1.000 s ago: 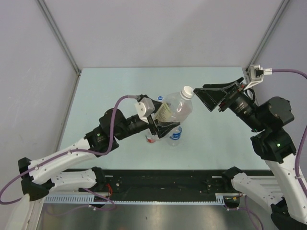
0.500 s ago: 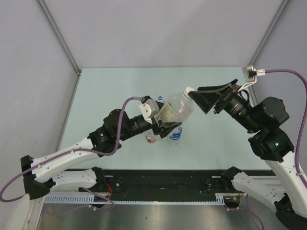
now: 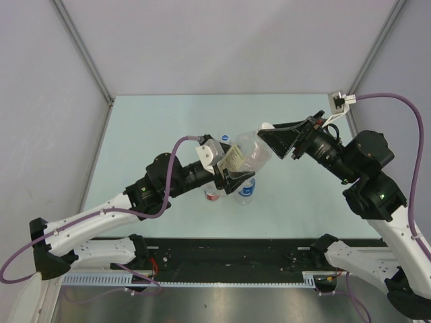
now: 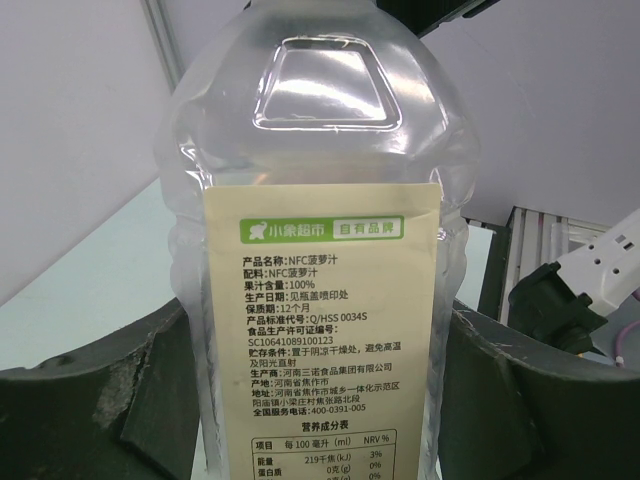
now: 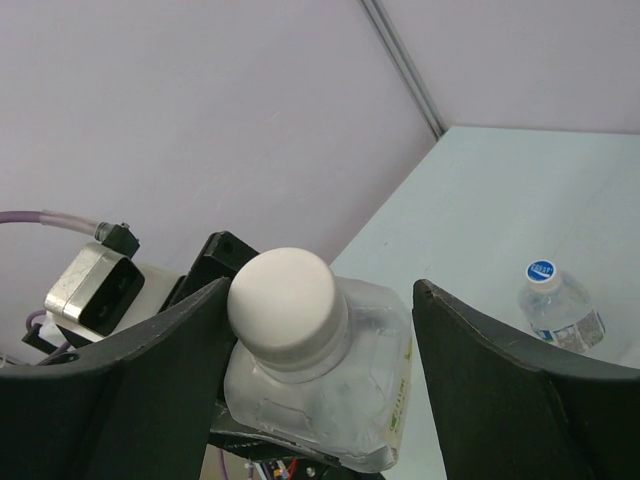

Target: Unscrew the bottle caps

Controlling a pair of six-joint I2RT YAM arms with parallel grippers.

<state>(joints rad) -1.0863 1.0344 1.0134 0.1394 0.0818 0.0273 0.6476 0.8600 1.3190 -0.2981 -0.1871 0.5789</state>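
My left gripper (image 3: 231, 172) is shut on the large clear bottle (image 4: 318, 180) with the yellowish label (image 4: 320, 330), holding it tilted above the table. Its white cap (image 5: 283, 301) points toward the right arm. My right gripper (image 5: 320, 300) is open around that cap. Its left finger (image 5: 160, 360) lies against the cap's side. The right finger (image 5: 490, 350) stands well apart from it. In the top view the right gripper (image 3: 271, 139) covers most of the cap (image 3: 267, 126).
Under the held bottle stand a small blue-labelled bottle (image 3: 247, 189) and a small red-labelled one (image 3: 213, 195). A third bottle with a blue cap (image 5: 541, 271) stands behind them on the pale green table (image 3: 148, 134). Grey walls close in the back and both sides.
The right gripper has moved left onto the white cap and its jaws have narrowed around it. The left gripper has shifted the bottle slightly right.
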